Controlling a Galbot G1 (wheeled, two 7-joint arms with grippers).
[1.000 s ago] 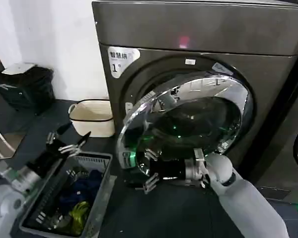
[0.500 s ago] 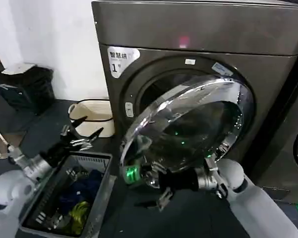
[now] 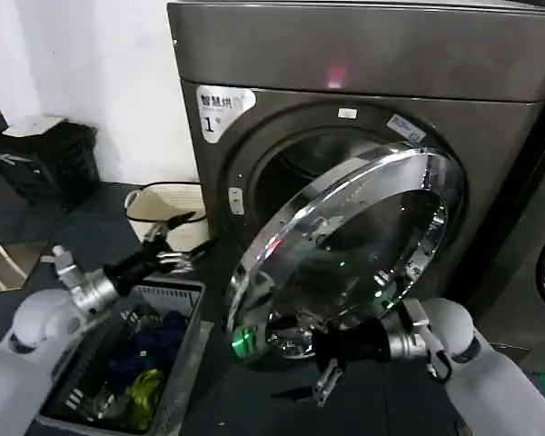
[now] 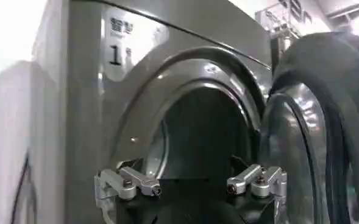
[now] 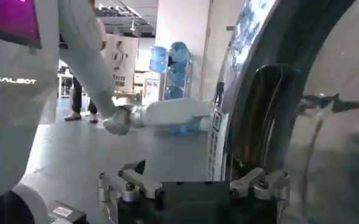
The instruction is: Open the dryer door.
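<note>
**Dryer door partly swung out, opening not yet complete**

Dryer door [image 3: 345,250] is seen unlatched and swung partway out from the dryer [image 3: 363,109], so that a dark crescent of the drum mouth is exposed on the left of the porthole. The hinge side (toward the robot's right) is kept close to the machine front, while the free edge stands well clear of it. The main part of the task can therefore be judged as done; what is left is a wider swing, since the door is angled across much of the opening.

The right gripper [image 3: 322,359] is placed at the lower edge of the chrome rim, with its fingers spread and nothing clamped between them; in the right wrist view [image 5: 194,185] the door's edge is seen just beside the spread fingers.

The left gripper [image 3: 183,247] is held near the exposed opening, above the laundry basket [image 3: 186,295], with its fingers apart and empty. In the left wrist view [image 4: 194,182] it is pointed toward the drum mouth.
</note>
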